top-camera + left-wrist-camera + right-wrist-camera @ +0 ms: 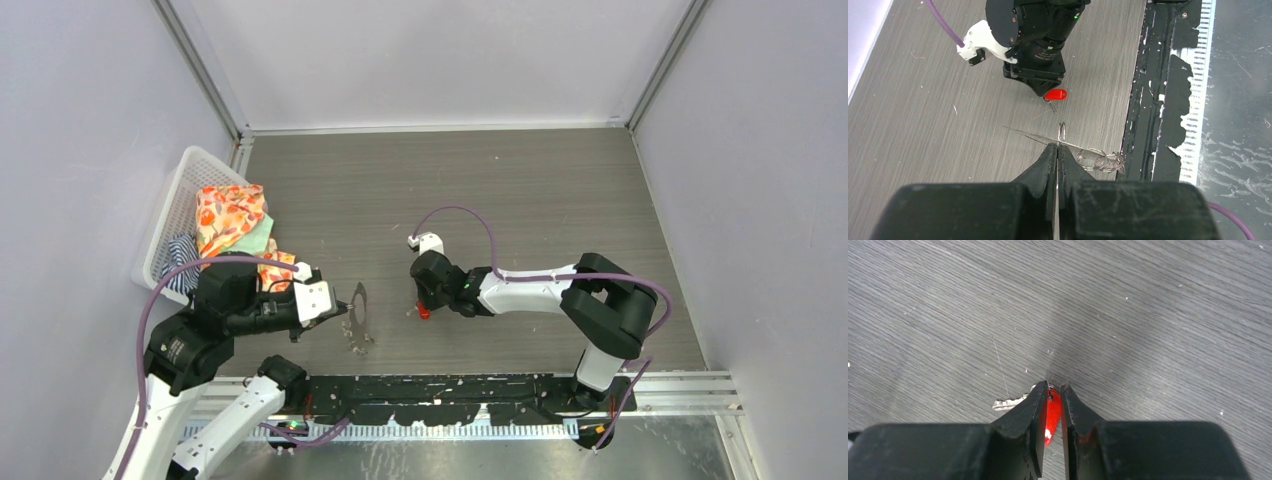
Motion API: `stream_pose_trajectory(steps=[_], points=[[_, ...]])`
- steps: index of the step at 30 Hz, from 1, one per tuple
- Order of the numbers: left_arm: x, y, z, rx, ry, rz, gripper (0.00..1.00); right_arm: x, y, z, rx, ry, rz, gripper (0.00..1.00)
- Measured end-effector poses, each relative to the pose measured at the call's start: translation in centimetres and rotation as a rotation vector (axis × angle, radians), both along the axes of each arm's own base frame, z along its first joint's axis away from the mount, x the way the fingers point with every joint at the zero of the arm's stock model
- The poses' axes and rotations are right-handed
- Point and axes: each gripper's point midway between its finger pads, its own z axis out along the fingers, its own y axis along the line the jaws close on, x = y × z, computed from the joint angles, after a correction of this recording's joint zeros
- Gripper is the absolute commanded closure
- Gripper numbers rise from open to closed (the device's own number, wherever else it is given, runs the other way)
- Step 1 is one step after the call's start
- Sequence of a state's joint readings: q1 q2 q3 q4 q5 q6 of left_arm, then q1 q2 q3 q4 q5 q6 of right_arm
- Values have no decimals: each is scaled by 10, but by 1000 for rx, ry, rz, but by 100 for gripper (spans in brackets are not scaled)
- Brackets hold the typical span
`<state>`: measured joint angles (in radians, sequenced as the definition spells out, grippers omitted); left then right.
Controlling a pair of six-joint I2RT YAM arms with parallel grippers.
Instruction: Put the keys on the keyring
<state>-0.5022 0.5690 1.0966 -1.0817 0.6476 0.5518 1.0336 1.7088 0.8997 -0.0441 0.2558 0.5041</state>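
Top view: the left gripper (344,303) holds the keyring (359,318) near the table's (520,200) front edge. The right gripper (422,306) points down onto the red-headed key (424,312), apart from the ring. Left wrist: jaws pressed together on the ring's wire, small silver loops (1100,161) bunched beside. Right wrist: jaws pinch the key's red head, its blade (1010,402) on the table

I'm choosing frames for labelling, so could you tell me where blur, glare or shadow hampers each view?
Top external: evenly lit, sharp, though the keyring is tiny. Left wrist: the left gripper is soft up close; the red key looks oversaturated. Right wrist: the table grain smears; a shadow lies beyond the right gripper.
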Motion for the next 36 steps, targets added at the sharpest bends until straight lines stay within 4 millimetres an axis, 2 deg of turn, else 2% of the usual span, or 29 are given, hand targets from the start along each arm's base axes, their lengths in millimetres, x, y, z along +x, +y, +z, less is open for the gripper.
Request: stream_pose_trajectory(steps=[9, 17, 19, 22, 28, 32, 36], points=[[0, 0, 0, 1, 0, 1, 100, -1, 9, 2, 39, 5, 17, 88], [0, 1, 1, 0, -7, 5, 100, -1, 7, -4, 25, 19, 13, 84], [0, 1, 1, 1, -8, 7, 100, -2, 6, -4, 21, 22, 13, 86], [0, 2, 0, 1, -9, 8, 100, -2, 6, -4, 21, 23, 14, 98], [1, 2, 0, 3, -6, 15, 100, -5, 8, -3, 35, 30, 28, 99], [7, 3, -6, 8, 12, 55, 100, -14, 6, 14, 83, 26, 70, 99], [15, 5, -19, 23, 65, 110, 100, -35, 8, 62, 222, 2, 180, 99]])
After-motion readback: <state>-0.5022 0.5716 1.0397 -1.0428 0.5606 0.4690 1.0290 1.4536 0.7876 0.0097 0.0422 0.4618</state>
